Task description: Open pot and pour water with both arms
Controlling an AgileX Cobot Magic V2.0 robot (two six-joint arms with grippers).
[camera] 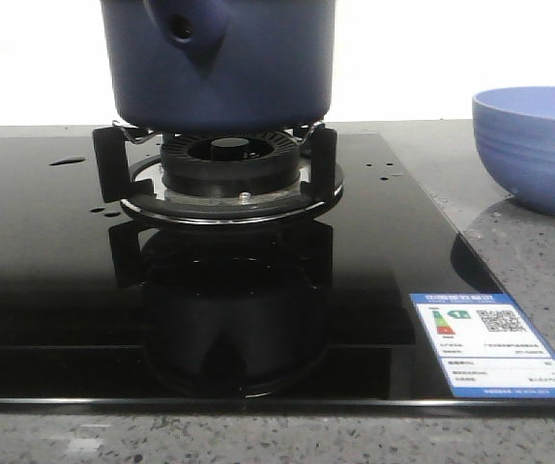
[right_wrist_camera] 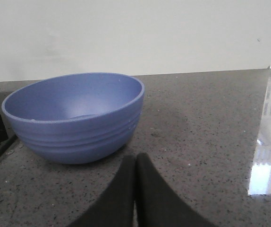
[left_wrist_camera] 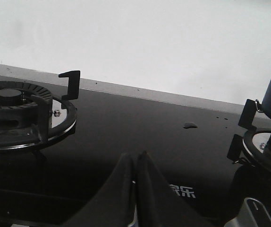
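Black glass cooktop bears water drops. Behind, the pot sits on a burner (bowl beside). Left gripper and right gripper are closed, empty.

pot: 1 | bowl: 1 | burners: 2 | hands: 2

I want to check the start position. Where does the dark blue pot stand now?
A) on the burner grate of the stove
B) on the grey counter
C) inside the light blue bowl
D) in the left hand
A: in the front view the pot sits on the burner grate, apart from the bowl.
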